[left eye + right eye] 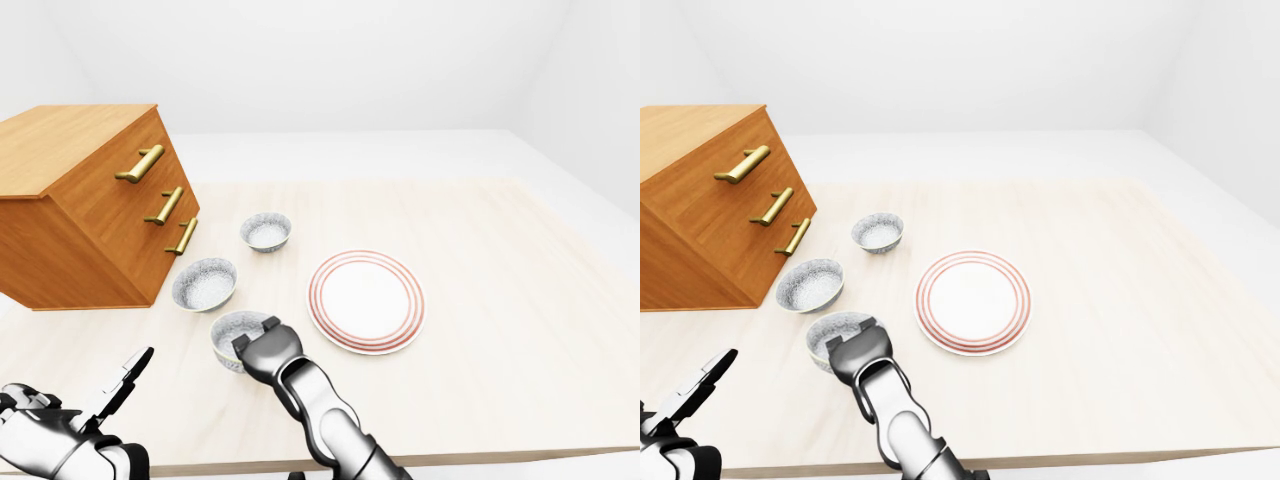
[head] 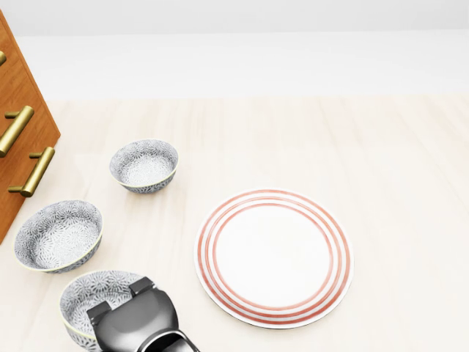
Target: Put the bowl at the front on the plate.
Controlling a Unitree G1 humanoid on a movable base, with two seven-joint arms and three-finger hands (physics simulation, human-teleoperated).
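Right hand pinching bottom bowl, head view, plate right, two bowls, drawers upper-left

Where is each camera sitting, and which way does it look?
Head view: on the robot's head, looking steeply down at the table, the plate and the nearest bowl; only the right hand shows, over that bowl's rim.
Left-eye view: on the head, looking ahead and down across the whole table and the drawer chest; the left hand and right arm show.
Right-eye view: nearly the same picture, set slightly rightward.
All three share the plate, that bowl and the right hand.
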